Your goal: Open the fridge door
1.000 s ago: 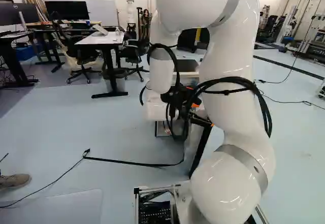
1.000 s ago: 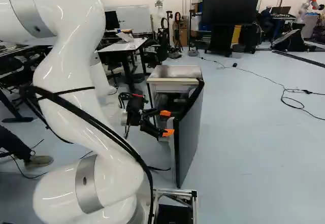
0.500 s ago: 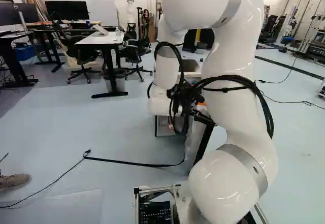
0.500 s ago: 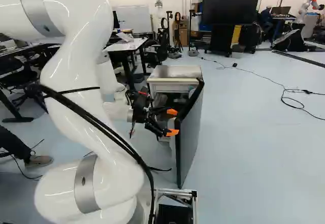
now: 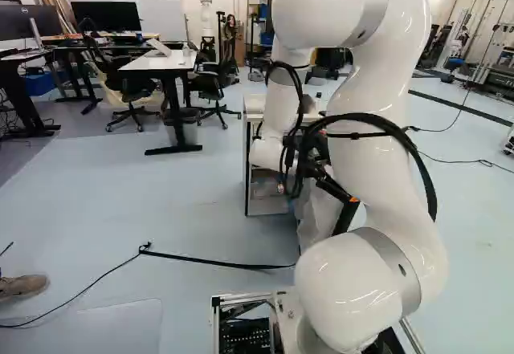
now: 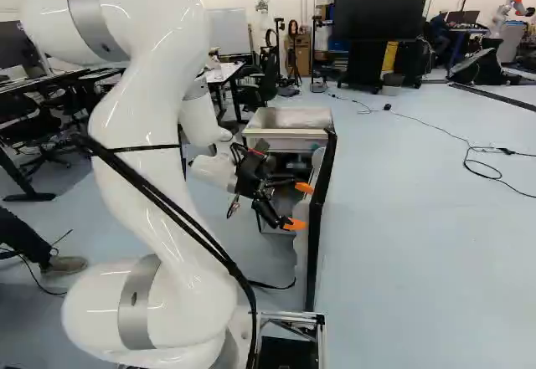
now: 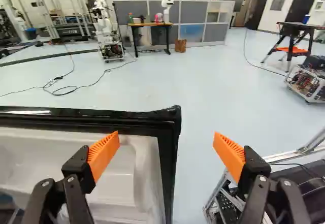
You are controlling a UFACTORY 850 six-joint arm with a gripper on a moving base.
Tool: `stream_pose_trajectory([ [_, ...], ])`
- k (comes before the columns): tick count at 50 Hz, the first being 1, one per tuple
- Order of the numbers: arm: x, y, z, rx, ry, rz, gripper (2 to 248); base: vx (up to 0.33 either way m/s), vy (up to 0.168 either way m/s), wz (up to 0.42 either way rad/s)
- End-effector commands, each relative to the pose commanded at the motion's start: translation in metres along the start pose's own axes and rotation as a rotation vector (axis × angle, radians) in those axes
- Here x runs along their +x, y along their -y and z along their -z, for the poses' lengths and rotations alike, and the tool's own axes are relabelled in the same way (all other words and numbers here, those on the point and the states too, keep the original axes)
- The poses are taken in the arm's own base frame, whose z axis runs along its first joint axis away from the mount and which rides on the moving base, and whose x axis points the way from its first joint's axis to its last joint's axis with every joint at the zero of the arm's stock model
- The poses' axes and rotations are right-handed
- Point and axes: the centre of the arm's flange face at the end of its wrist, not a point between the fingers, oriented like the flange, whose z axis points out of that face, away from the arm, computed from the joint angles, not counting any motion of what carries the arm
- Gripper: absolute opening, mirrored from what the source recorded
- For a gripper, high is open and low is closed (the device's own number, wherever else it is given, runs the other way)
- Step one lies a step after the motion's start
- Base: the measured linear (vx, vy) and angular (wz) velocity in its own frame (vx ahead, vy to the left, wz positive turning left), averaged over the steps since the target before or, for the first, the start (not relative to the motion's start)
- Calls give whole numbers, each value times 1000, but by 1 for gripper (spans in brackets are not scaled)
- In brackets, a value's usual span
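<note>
So the fridge door [image 6: 315,239] stands swung out from the fridge's [image 6: 289,142] right side in the right base view — free edge pointing back toward the base, long axis looks upright. Gripper's [image 6: 299,206] fingers are spread wide — clamped on nothing.

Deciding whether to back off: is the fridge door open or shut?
Open: the fridge door stands swung out from the cabinet, its white inner side showing.

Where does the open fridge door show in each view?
Left base view: fridge door right of the middle, partly hidden by the arm.
Right base view: right of the middle, beside the gripper.
Wrist view: seen behind one finger, its corner between the two.
Shared landmark: the door's black edge.
</note>
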Motion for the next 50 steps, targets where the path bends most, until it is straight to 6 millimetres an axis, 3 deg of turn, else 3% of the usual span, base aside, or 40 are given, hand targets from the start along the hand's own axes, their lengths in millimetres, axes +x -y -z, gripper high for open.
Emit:
stream_pose_trajectory([
  [50,43,107,-100,-252,27,-258,247,0,0,0],
])
